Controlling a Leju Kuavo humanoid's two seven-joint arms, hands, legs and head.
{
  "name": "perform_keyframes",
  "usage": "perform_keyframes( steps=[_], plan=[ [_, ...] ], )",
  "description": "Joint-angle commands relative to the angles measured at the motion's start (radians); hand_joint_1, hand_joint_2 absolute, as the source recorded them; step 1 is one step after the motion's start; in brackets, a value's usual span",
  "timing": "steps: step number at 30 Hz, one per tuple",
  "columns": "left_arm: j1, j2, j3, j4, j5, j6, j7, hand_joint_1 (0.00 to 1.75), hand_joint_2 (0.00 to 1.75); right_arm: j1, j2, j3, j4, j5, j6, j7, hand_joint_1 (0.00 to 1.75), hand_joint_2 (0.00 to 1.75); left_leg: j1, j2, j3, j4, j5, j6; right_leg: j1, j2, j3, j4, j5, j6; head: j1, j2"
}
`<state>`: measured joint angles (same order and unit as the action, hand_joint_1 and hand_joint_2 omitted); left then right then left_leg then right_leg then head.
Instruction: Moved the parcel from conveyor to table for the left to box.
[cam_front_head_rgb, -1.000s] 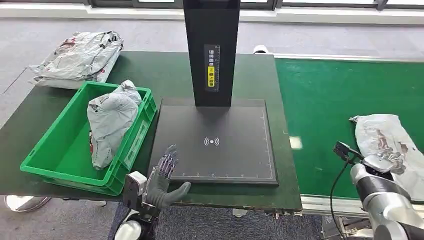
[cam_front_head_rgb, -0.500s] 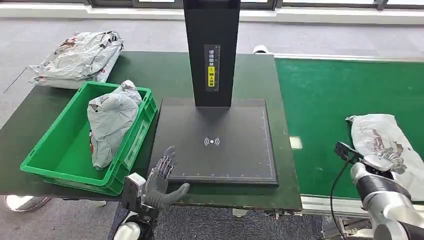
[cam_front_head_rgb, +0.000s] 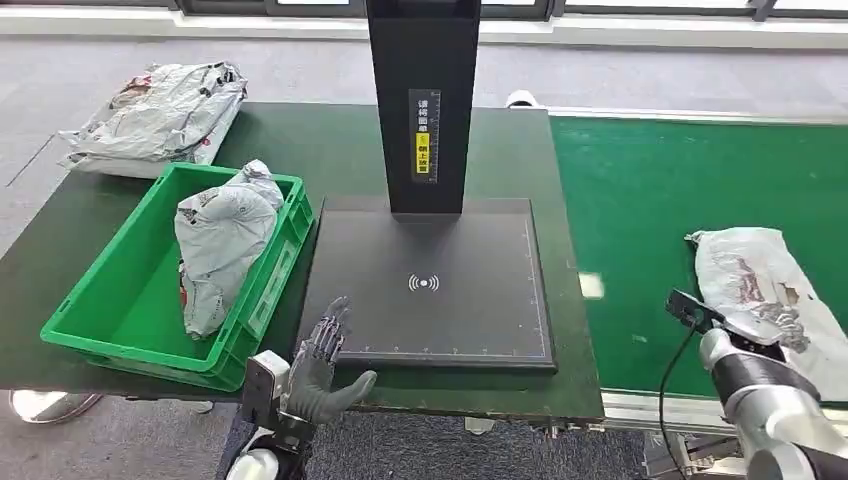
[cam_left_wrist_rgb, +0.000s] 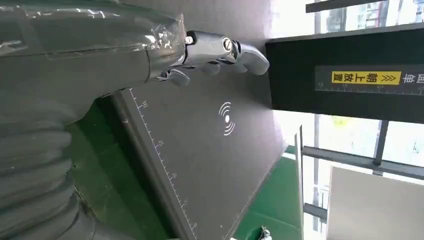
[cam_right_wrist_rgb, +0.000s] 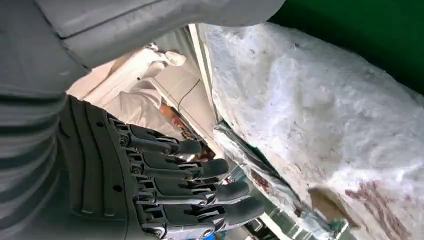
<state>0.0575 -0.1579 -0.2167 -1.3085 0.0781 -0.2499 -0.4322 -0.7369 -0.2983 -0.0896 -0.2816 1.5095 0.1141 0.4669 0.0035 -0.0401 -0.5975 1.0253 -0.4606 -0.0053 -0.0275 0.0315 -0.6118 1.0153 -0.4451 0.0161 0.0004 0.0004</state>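
A crumpled grey-white parcel (cam_front_head_rgb: 762, 290) lies on the green conveyor belt (cam_front_head_rgb: 650, 200) at the right. My right hand (cam_right_wrist_rgb: 170, 195) hangs beside the parcel's (cam_right_wrist_rgb: 325, 125) near edge with its fingers stretched out and nothing in them; in the head view its wrist (cam_front_head_rgb: 745, 345) sits just in front of the parcel. At the table's front edge my left hand (cam_front_head_rgb: 324, 362) is open with fingers spread, next to the corner of the black scanner pad (cam_front_head_rgb: 440, 290). The left wrist view has its fingertips (cam_left_wrist_rgb: 225, 50) above the pad (cam_left_wrist_rgb: 210, 150).
A green box (cam_front_head_rgb: 95, 305) at the table's left holds one grey parcel (cam_front_head_rgb: 222, 245). More parcels (cam_front_head_rgb: 155, 115) lie piled at the far left corner. A black column (cam_front_head_rgb: 422, 100) rises from the back of the pad. The dark green table (cam_front_head_rgb: 330, 150) meets the conveyor at its right edge.
The parcel on the belt has drifted a little left, toward the table. My left hand has sunk slightly at the table edge. The right arm has barely moved.
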Motion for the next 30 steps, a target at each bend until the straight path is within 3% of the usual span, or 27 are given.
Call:
perform_keyframes(
  steps=[1, 30],
  plan=[
    [-0.04, 0.017, 0.008, 0.062, 0.001, -0.007, 0.007, 0.0, 1.75, 0.008, -0.028, -0.043, 0.073, -0.03, 0.154, -0.048, 0.0, 1.75, 0.001, 0.002, 0.004, -0.003, 0.0, 0.0, 0.002, -0.005, 0.004, -0.004, 0.0, -0.002, 0.0, 0.0],
    [-0.033, 0.001, 0.001, 0.058, -0.002, -0.008, 0.01, 0.0, 1.75, 0.02, -0.034, -0.06, 0.068, -0.027, 0.194, -0.039, 0.0, 1.75, 0.001, 0.003, 0.003, -0.002, 0.0, 0.0, 0.002, -0.002, 0.002, -0.002, 0.0, -0.002, 0.0, 0.0]
  ],
)
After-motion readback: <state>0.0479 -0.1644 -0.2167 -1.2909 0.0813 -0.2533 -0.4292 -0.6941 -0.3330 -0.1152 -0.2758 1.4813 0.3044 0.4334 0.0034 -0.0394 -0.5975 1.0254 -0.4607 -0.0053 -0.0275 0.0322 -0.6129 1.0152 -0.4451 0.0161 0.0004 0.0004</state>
